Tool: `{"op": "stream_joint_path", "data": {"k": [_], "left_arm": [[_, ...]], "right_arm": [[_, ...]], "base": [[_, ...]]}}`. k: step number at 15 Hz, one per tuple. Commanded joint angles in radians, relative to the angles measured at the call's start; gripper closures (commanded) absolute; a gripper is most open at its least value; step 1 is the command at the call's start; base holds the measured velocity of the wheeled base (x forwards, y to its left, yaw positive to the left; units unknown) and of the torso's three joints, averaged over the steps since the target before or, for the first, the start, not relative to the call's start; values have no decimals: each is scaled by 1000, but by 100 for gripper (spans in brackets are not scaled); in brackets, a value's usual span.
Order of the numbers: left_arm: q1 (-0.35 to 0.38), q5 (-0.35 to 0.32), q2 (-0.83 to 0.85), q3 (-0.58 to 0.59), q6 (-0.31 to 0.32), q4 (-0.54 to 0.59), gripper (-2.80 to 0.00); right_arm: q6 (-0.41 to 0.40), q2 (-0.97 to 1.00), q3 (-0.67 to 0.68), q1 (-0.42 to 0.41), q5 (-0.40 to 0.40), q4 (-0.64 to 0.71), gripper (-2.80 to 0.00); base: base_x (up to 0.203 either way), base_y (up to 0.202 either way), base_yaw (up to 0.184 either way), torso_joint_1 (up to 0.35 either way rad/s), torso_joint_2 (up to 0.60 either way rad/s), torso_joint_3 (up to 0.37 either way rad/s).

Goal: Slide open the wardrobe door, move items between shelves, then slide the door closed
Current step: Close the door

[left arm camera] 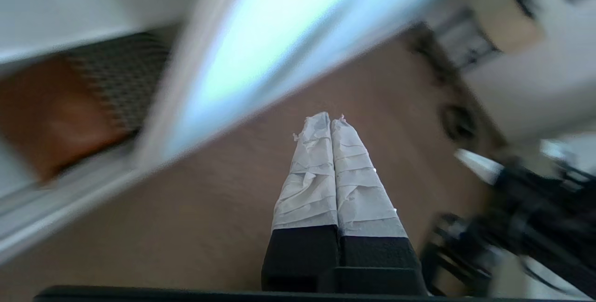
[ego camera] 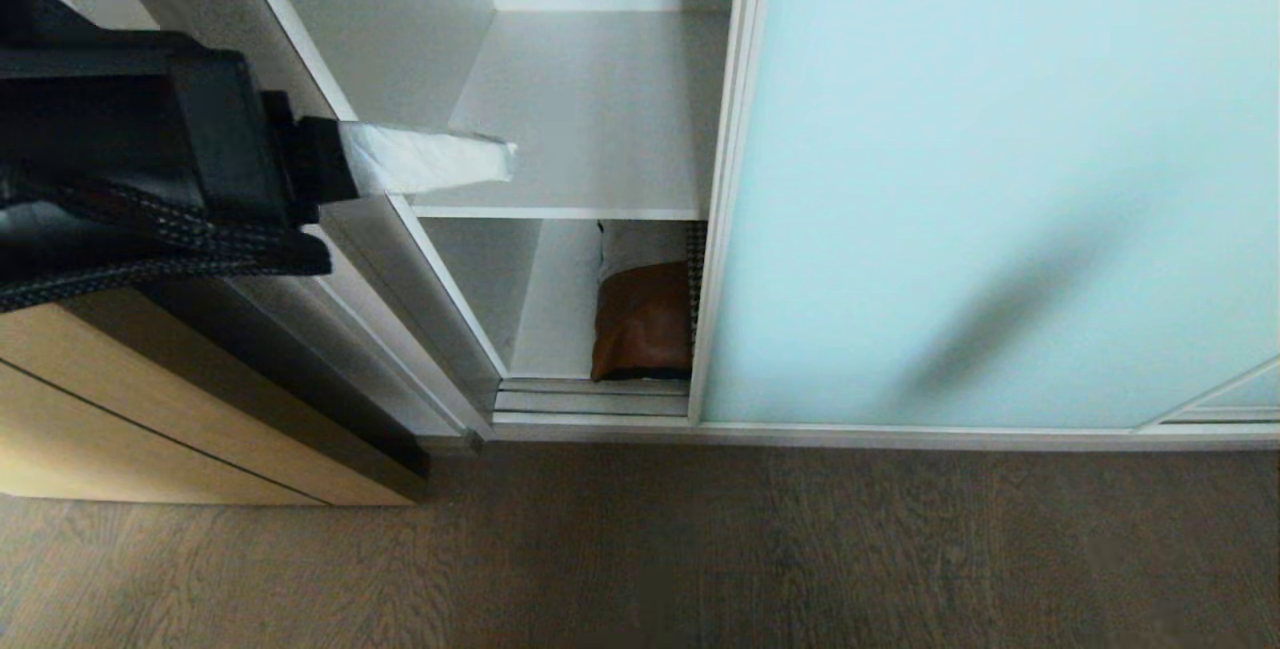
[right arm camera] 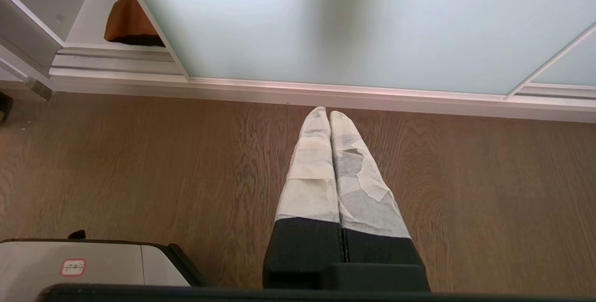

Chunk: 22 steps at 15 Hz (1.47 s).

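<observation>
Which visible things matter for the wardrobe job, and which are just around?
Job:
- frosted aqua-blue glass sliding door
- tan leather and houndstooth cushion, bottom compartment
- white upper shelf board
- left end effector, shut, raised at the opening

Around:
- tan wood-grain cabinet
- brown wood floor
- right end effector, shut above floor

Sliding wardrobe door (ego camera: pixel 990 179): frosted pale aqua-blue, silver-white frame. Shelves (ego camera: pixel 590 119): matte white. Cushion (ego camera: pixel 645 314): tan-brown leather, black-and-white houndstooth edge, black underside. Floor (ego camera: pixel 700 549): brown wood grain. Left gripper (ego camera: pixel 505 159): white-wrapped fingers (left arm camera: pixel 316 162), black base.
</observation>
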Motion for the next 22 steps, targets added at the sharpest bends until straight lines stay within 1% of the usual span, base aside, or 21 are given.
{"op": "stream_joint_path", "data": {"k": [1, 2, 4, 5, 8, 10, 14, 16, 17, 18, 20, 21, 22], "left_arm": [[-82, 4, 25, -1, -5, -3, 0], [-112, 18, 43, -4, -6, -5, 0], [-157, 100, 100, -19, -4, -13, 0], [-171, 137, 135, -25, -4, -35, 0], [-203, 215, 232, -31, -8, -170, 0], [-233, 232, 265, -52, -29, -187, 0], [-246, 235, 314, -80, -55, -190, 0], [-250, 261, 359, -108, -56, -218, 0], [-255, 288, 388, -123, -57, -240, 0], [-264, 334, 421, -142, -61, -260, 0], [-287, 449, 484, -197, -103, -298, 0], [-292, 481, 509, -225, -126, -311, 0], [-294, 496, 524, -244, -135, -314, 0]], "right_arm": [[0, 3, 0, 0, 0, 0, 0], [0, 3, 0, 1, 0, 0, 0], [0, 3, 1, 1, 0, 0, 0], [0, 3, 0, 1, 0, 0, 0], [0, 3, 0, 0, 0, 0, 0], [0, 3, 0, 2, 0, 0, 0], [0, 3, 0, 0, 0, 0, 0], [0, 3, 0, 0, 0, 0, 0], [0, 3, 0, 1, 0, 0, 0], [0, 3, 1, 1, 0, 0, 0], [0, 3, 0, 0, 0, 0, 0], [0, 3, 0, 0, 0, 0, 0], [0, 3, 1, 1, 0, 0, 0]], "base": [[0, 0, 0, 0, 0, 0], [0, 0, 0, 0, 0, 0], [0, 0, 0, 0, 0, 0], [0, 0, 0, 0, 0, 0], [0, 0, 0, 0, 0, 0], [0, 0, 0, 0, 0, 0], [0, 0, 0, 0, 0, 0], [0, 0, 0, 0, 0, 0], [0, 0, 0, 0, 0, 0], [0, 0, 0, 0, 0, 0], [0, 0, 0, 0, 0, 0], [0, 0, 0, 0, 0, 0], [0, 0, 0, 0, 0, 0]]}}
